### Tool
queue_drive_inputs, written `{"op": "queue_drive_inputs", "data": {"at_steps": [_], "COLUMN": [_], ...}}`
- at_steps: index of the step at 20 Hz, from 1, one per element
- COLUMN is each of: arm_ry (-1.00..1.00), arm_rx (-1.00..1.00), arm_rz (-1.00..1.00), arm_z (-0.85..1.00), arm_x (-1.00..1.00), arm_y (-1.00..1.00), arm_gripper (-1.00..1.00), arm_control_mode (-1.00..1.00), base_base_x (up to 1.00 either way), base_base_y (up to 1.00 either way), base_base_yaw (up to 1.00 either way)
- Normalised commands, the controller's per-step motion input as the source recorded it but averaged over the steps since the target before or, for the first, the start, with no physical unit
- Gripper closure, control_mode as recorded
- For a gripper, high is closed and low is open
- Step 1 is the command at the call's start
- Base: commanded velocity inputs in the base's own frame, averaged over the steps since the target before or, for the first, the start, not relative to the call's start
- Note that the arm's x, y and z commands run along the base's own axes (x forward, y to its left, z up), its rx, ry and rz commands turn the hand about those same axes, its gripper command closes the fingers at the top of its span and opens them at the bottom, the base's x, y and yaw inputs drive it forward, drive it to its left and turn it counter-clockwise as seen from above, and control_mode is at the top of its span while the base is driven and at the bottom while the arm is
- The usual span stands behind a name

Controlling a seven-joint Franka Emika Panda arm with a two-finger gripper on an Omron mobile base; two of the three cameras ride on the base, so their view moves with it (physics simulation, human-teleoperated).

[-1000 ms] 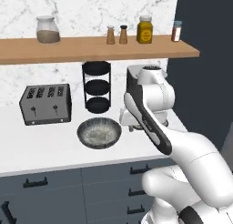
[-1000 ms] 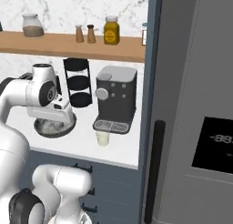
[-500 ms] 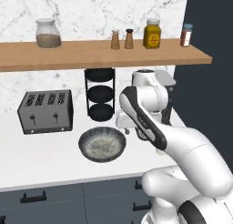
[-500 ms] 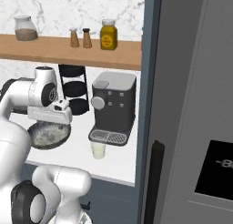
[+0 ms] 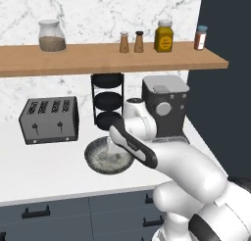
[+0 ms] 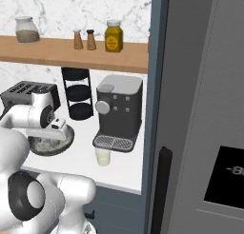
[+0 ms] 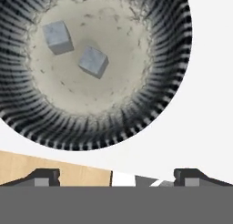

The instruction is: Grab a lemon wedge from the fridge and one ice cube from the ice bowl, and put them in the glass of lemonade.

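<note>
**A rendered home kitchen**

A kitchen is indicated by a white counter backed by marble wall. A toaster and coffee machine are set on that counter, spice jars are shelved above it, and a grey fridge is placed beside it.

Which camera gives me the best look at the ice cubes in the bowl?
The hand view: it looks straight down into the ice bowl and shows two separate ice cubes. In the left base view the arm covers part of the bowl; in the right base view the bowl is low and cubes can't be made out.
</note>
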Motion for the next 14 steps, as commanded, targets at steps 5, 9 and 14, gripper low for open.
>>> {"op": "queue_drive_inputs", "data": {"at_steps": [5, 9, 14], "arm_ry": [-0.01, 0.00, 0.03], "arm_rx": [0.01, 0.00, -0.05], "arm_rz": [0.00, 0.00, 0.00], "arm_z": [-0.08, -0.09, -0.34], "arm_x": [0.41, 0.00, 0.00], "arm_y": [0.12, 0.00, 0.00], "arm_gripper": [-1.00, -1.00, -1.00], "arm_control_mode": [-1.00, -1.00, -1.00], "base_base_x": [0.00, 0.00, 0.00], "base_base_y": [0.00, 0.00, 0.00], "base_base_yaw": [0.00, 0.00, 0.00]}}
